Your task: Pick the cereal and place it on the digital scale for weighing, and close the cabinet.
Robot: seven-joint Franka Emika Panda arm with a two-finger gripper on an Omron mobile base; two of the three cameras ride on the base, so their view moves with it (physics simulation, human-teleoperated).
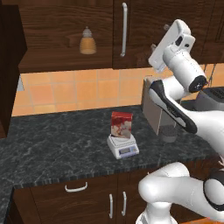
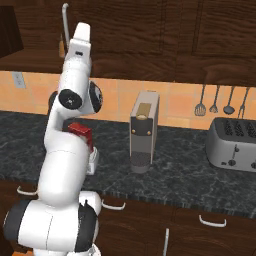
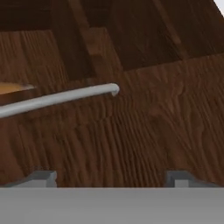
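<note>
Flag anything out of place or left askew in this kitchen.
The cabinet's left door stands swung open, baring an amber bottle inside. The cereal sits upright on the digital scale, nothing spilled.

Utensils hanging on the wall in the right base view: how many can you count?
4. A slotted spatula hangs leftmost, then three more utensils in a row to its right, above the toaster. More may hang beyond the frame's right edge.

Cabinet door (image 3: 144,127) and handle (image 3: 61,99) close ahead
</note>
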